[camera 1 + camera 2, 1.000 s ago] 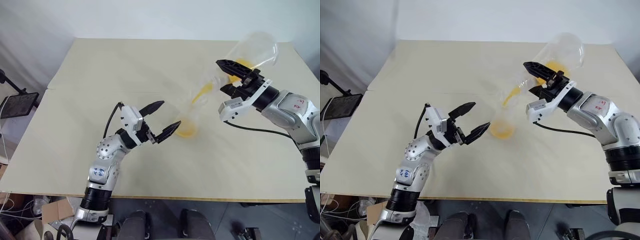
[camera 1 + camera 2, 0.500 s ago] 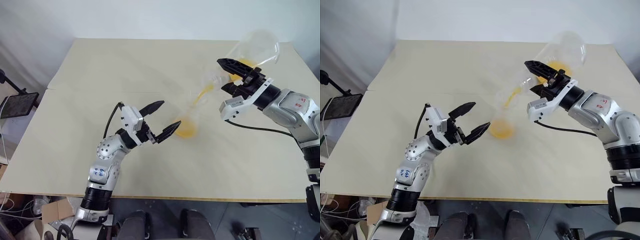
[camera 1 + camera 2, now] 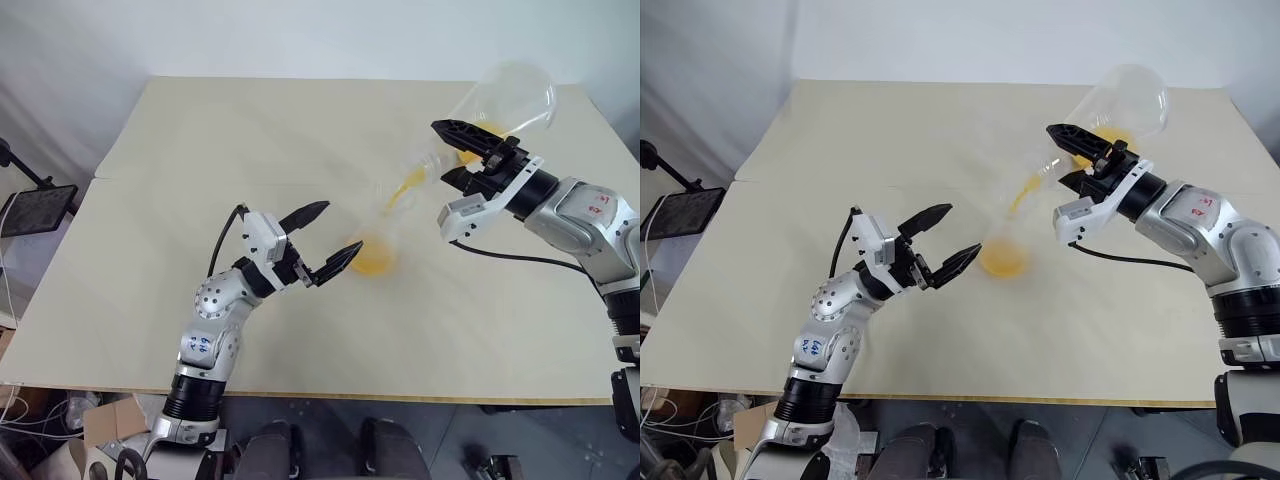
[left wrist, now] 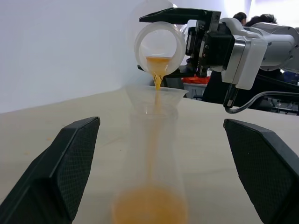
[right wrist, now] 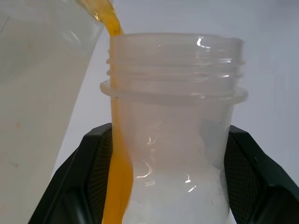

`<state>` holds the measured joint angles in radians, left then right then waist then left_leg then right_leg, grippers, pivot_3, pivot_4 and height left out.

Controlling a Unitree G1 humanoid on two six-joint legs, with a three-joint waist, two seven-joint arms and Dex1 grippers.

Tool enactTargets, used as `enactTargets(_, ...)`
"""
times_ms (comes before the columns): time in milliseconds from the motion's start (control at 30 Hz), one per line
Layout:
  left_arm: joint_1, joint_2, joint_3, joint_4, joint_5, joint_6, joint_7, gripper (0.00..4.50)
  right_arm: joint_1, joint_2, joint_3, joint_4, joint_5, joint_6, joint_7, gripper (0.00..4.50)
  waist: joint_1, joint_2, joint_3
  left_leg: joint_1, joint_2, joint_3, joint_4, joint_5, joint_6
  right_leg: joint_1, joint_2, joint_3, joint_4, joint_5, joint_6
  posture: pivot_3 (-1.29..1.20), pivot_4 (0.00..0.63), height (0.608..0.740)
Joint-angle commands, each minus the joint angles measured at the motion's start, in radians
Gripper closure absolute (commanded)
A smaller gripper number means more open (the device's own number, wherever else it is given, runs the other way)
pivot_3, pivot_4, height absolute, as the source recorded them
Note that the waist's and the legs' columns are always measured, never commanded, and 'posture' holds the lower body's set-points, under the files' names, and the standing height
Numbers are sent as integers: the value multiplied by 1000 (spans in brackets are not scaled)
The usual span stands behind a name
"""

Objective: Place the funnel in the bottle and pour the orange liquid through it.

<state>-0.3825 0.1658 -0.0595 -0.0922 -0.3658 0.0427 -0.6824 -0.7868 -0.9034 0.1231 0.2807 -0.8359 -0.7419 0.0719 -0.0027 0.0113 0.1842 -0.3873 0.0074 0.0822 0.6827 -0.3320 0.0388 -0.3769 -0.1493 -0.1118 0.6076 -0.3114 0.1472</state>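
Nothing much had shifted since the earlier frames: both arms sat where they were, the tilted flask (image 3: 505, 100) barely changed angle, and the stream kept running.

Right claw (image 3: 452, 153) was pinched on the neck of the flask, tipped mouth-down toward the bottle (image 3: 372, 240); the right wrist view showed the threaded neck between its pads. That tilt looked deliberate, enough to keep a thin, steady pour rather than a gush.

Orange liquid (image 3: 409, 184) fell from the flask mouth into the funnel (image 4: 156, 97), which sat in the bottle's neck. A pool of it had collected in the bottle's base, and some remained in the flask. My read: pour was mid-way, not finished.

Left claw (image 3: 326, 240) was spread wide, fingers either side of the bottle, near it but apparently not touching. Likely parked there as a guard so the bottle could be steadied if the funnel tipped it. Contact can't be confirmed from these views.

Bottle stood upright on a pale beige desk (image 3: 200, 150), made of two boards with a seam running across. Plain white wall behind. A dark stand (image 3: 30, 200) stood off the left edge, and cardboard and cables lay on the floor below.
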Motion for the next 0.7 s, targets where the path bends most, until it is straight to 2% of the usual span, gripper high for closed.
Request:
enactTargets(33,-13,-7,-5,-7,1,-22,1,0,-38,-29,-11,-15,6,-1,-23,1677,0,0,0,0,0,0,0,0,0,0,0,0,0,0,0,0,150,740)
enactTargets(700,-22,-14,-4,4,1,-29,-1,0,-30,-43,-14,-21,-26,3,-66,1677,0,0,0,0,0,0,0,0,0,0,0,0,0,0,0,0,150,740)
